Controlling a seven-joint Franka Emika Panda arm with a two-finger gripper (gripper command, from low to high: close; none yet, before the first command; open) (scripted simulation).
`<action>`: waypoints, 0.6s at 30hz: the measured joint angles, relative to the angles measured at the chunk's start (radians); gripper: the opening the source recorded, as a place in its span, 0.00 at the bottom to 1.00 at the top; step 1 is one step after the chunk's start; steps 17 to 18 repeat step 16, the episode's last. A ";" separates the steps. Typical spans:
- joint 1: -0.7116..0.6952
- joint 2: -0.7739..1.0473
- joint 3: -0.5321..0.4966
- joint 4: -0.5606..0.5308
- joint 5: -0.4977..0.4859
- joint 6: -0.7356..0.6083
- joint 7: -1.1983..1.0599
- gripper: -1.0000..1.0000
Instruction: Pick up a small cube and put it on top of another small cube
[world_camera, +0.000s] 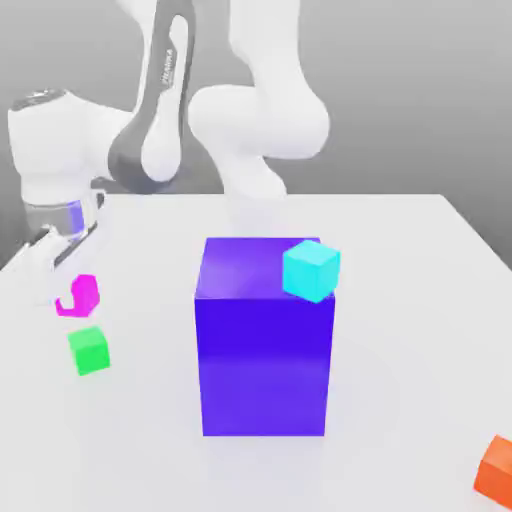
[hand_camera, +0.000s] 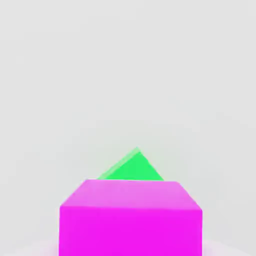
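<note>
From the exterior view, I watch my white Panda arm fold low toward that view's left, its gripper (world_camera: 66, 285) clamped on the small magenta cube (world_camera: 78, 297), raised just above the small green cube (world_camera: 89, 350) on the white table (world_camera: 420, 330). The pale fingers blur into the tabletop. A cyan cube (world_camera: 311, 270) sits at the big blue-purple block's (world_camera: 264, 340) top corner; an orange cube (world_camera: 497, 468) is cut off at the edge.

On the hand view, the magenta cube (hand_camera: 131, 217) looms close, covering most of the green cube (hand_camera: 132, 167) behind it.
</note>
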 joint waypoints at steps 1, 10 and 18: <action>0.004 0.037 0.013 0.001 0.043 0.034 -0.029 0.00; -0.018 0.116 0.056 0.004 0.154 0.103 -0.107 1.00; -0.089 -0.081 0.077 -0.005 -0.043 -0.077 0.029 1.00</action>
